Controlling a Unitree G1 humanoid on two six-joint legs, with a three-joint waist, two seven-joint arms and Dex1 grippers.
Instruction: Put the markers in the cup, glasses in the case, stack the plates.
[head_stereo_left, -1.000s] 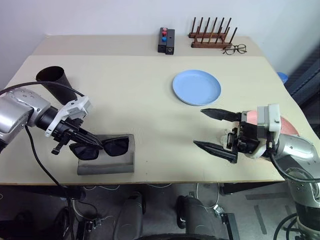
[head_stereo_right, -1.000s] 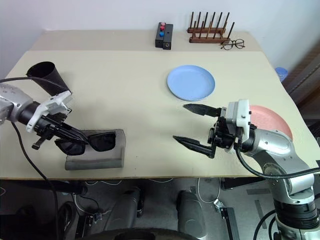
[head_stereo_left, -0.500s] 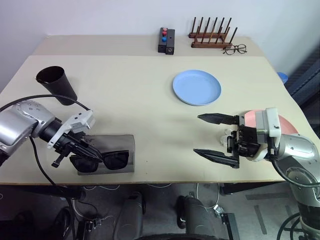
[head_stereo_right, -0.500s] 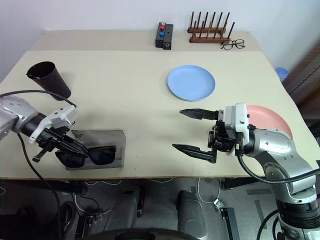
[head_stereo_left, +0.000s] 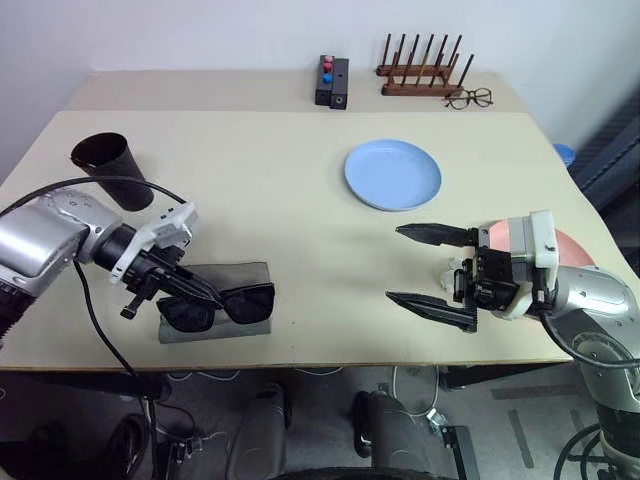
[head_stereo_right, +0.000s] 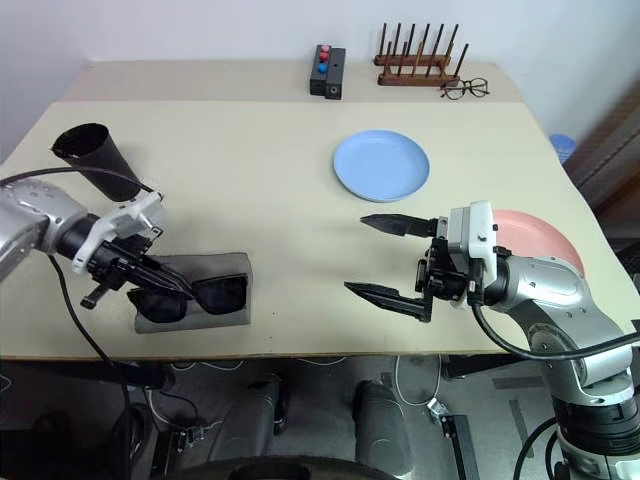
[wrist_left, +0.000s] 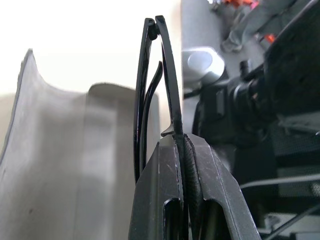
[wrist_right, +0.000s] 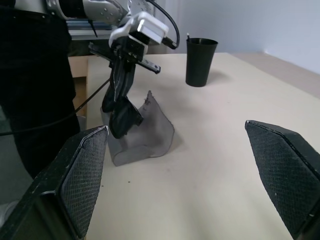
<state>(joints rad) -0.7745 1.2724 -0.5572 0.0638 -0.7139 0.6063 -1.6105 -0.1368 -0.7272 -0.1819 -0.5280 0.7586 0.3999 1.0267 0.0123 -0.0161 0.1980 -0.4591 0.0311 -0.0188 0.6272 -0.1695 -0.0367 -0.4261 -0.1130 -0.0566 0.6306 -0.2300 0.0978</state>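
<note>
At the near left corner of the table (head_stereo_left: 250, 200), the left end effector (head_stereo_left: 200, 293) is gripping the black sunglasses (head_stereo_left: 220, 305) with its two fingers pressed shut on the frame, and is holding them over the grey case (head_stereo_left: 215, 315), whose flap is standing open beneath them. To do this step well, in my judgement, the left arm is needing to line the folded glasses up with the long axis of the case, lower them until they rest inside the pocket, and only then let go, so that they do not slide off the near edge of the table.

Across the table, the right end effector (head_stereo_left: 432, 268) is hovering with its fingers spread as wide as they go, holding nothing, just in front of the pink plate (head_stereo_right: 540, 235). Farther out, the light blue plate (head_stereo_left: 393, 174) is lying near the middle, and the dark cup (head_stereo_left: 108, 168) is standing at the left edge behind the left arm.

Seen along the left wrist's fingers, the sunglasses (wrist_left: 155, 90) are showing edge-on with their temples folded, pinched at the middle, a detail the head views are not giving. From the right wrist, the case (wrist_right: 145, 135) is showing its curled, raised flap, and a thin stick is poking above the rim of the cup (wrist_right: 201, 61), possibly a marker.
</note>
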